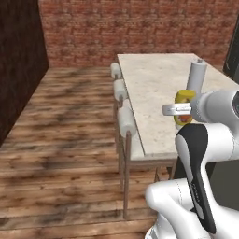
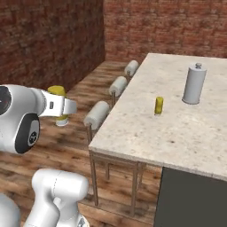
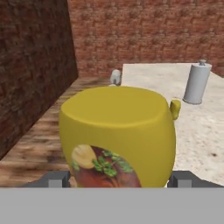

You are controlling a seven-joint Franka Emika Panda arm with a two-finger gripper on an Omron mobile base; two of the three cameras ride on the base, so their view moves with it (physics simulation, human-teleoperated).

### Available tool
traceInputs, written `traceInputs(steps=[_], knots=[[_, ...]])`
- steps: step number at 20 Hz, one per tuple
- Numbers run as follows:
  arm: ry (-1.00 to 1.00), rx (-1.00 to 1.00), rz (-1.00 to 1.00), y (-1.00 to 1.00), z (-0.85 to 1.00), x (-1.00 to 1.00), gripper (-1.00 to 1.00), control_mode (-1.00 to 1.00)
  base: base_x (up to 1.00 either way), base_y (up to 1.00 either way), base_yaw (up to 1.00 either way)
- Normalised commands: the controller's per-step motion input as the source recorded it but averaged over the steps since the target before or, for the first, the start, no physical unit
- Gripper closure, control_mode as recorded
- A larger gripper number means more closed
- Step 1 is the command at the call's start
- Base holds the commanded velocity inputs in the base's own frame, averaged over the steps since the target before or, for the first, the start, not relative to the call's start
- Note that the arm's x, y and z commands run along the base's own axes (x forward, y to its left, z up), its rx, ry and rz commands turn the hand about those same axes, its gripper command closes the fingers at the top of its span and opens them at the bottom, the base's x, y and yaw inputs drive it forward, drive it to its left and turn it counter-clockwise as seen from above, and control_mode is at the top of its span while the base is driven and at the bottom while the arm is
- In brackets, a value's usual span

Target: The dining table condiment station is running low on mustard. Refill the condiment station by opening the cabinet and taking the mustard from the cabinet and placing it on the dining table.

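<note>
Your arm rose from the base with its white upper link bent over and the forearm reaching level, forward toward the near end of the dining table (image 1: 154, 93). The wrist sat horizontal, so your gripper (image 2: 60, 107) pointed out sideways rather than down. Its fingers (image 3: 56, 179) stood wide apart, one on each side of the mustard (image 3: 118, 135), and the bottle sat clamped between them, carried in the air. From the right base view you held the hand out beyond the table's long left edge, over the floor; from the left base view it hung in front of the table's near end.
</note>
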Motion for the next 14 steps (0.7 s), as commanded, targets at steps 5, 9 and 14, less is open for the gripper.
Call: traceInputs(steps=[5, 9, 14], knots=[[0.00, 0.00, 0.00, 0.00, 0.00, 0.00, 1.00, 1.00, 0.21, 0.65, -0.50], [0.00, 0.00, 0.00, 0.00, 0.00, 0.00, 1.00, 1.00, 0.28, 0.63, -0.50], [0.00, 0.00, 0.00, 0.00, 0.00, 0.00, 1.00, 1.00, 0.39, 0.66, -0.47]])
